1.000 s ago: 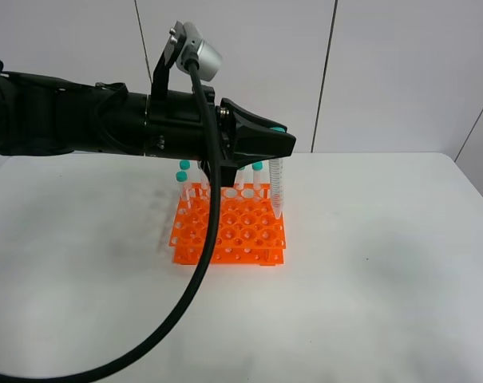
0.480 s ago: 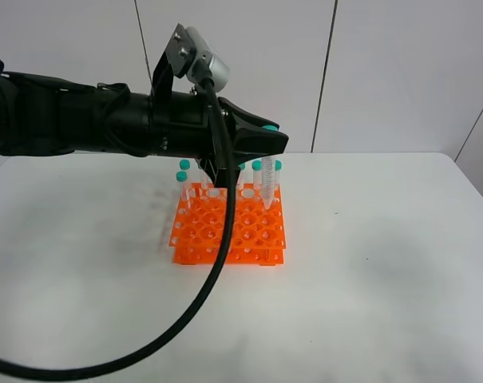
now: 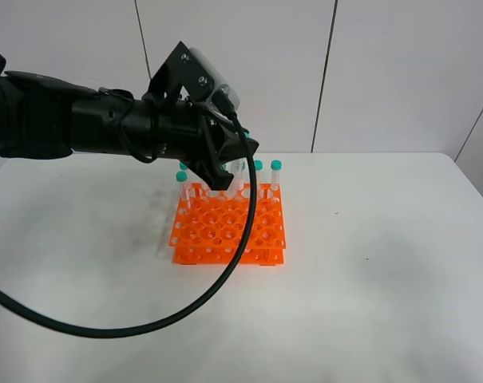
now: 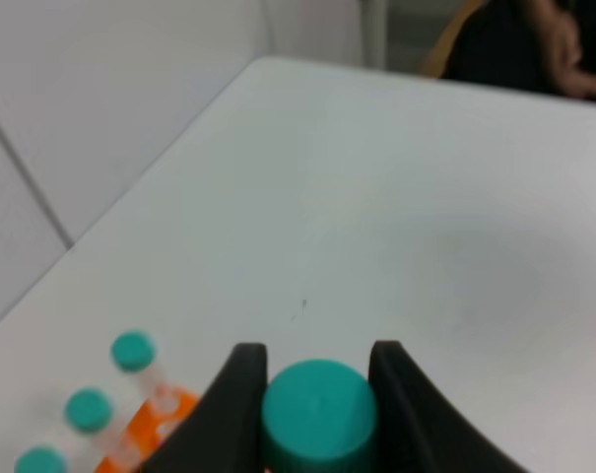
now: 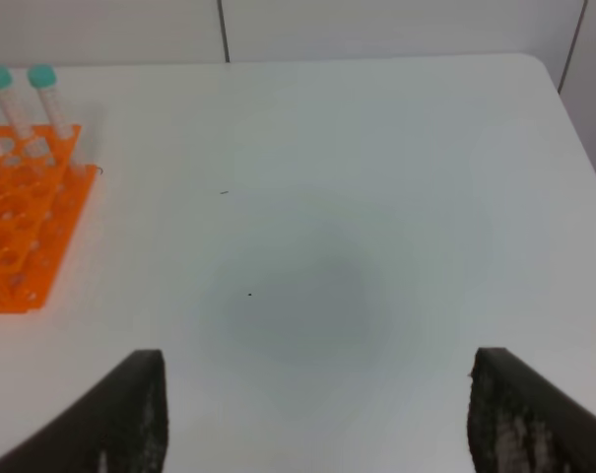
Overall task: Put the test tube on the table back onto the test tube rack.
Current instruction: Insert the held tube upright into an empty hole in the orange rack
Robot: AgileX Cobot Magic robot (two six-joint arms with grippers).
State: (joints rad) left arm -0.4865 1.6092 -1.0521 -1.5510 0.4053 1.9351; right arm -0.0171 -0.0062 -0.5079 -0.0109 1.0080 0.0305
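Note:
My left gripper (image 3: 235,156) hangs over the back row of the orange test tube rack (image 3: 225,235) on the white table (image 3: 369,287). It is shut on a test tube. In the left wrist view its two black fingers (image 4: 240,394) clamp the tube's teal cap (image 4: 320,419). In the exterior view the tube's clear body (image 3: 239,172) barely shows below the gripper. Other capped tubes stand in the back row (image 3: 276,169). My right gripper (image 5: 322,404) is wide open and empty above bare table to the right of the rack (image 5: 22,236).
Several teal-capped tubes stand along the rack's back row (image 4: 132,351) (image 5: 41,79). The left arm's black cable (image 3: 225,271) crosses over the rack's front holes. A panelled wall (image 3: 385,72) runs behind the table.
My left gripper has swung left, from the rack's right edge to its back row, and tilted downward with the tube in it. The tube is now mostly hidden behind the gripper.

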